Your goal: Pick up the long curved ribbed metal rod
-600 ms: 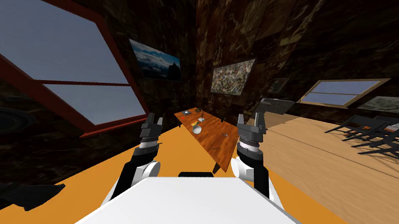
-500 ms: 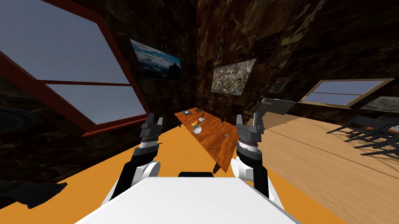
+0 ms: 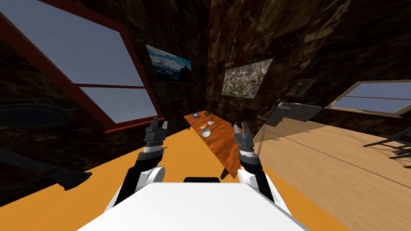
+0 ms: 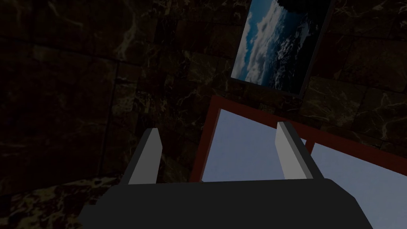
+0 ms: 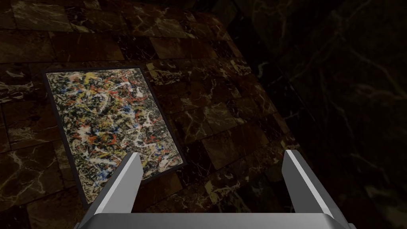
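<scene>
We judged it approach stage, left gripper point(image 3: 158, 122) and right gripper point(image 3: 241, 127) both gaping empty, needing a drive nearer the wooden table point(image 3: 221, 148) next.

Both arms are raised in front of me, dark forearms angled up and forward, roughly side by side. The left gripper point(image 3: 159, 123) sits straight above its wrist, which comes up from a white joint point(image 3: 154, 173), and it points ahead and up. Its two light grey fingers point(image 4: 147, 159) are spread wide apart. The right gripper point(image 3: 240, 127) sits a little higher and leans slightly inward toward the left one. Its fingers point(image 5: 123, 183) are splayed just as wide. The two grippers are well apart from each other.
</scene>
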